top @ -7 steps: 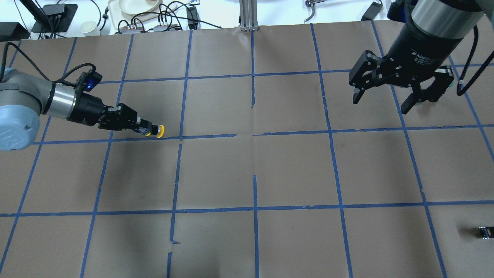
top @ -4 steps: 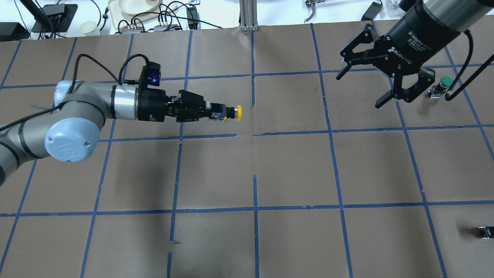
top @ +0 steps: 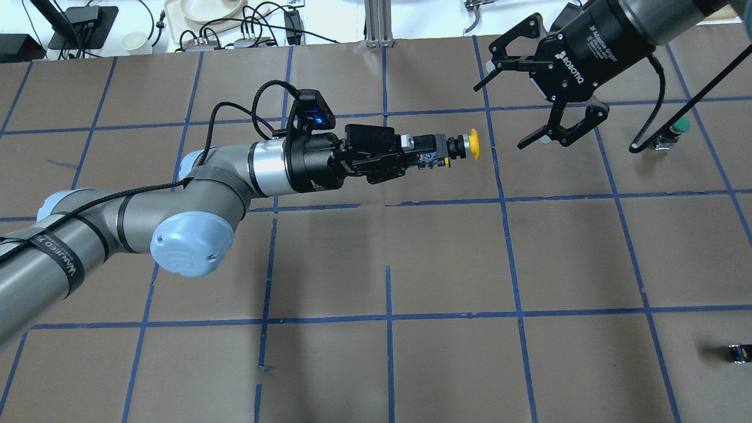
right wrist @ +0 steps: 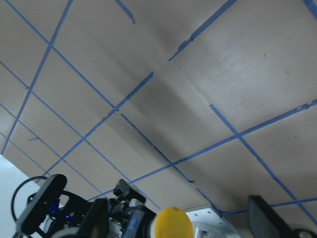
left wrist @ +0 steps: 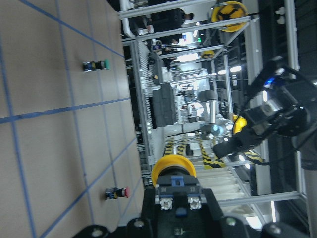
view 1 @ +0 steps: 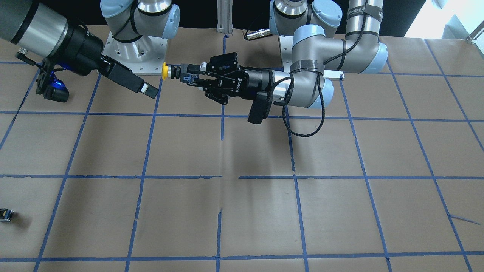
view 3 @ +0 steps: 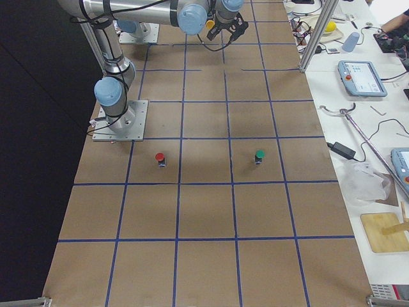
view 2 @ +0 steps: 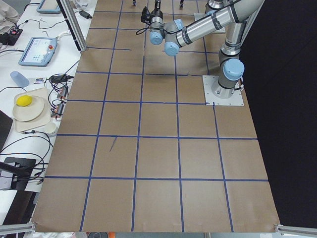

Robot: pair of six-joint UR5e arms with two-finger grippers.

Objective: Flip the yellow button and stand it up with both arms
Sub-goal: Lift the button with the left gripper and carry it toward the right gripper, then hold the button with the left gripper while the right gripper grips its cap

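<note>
From where I stand, a broad table [top: 446,258] papered in brown and squared off with blue tape [top: 389,294] fills the room, with a white bench [view 2: 10,89] of cables [view 2: 20,144], a plate [view 2: 35,114] and a tablet [view 2: 38,50] along one end, an aluminium post [view 2: 73,27] at the edge, and blackness [view 2: 287,124] along the opposite side.

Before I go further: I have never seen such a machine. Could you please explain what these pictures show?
Two robot arms work at a paper-covered table. One camera looks down from behind them, one faces them, two watch from the table's ends, and one sits on each wrist. The left pincer holds the yellow button sideways in the air; the right pincer is open close to it. A green button and a red button are on the table.
</note>
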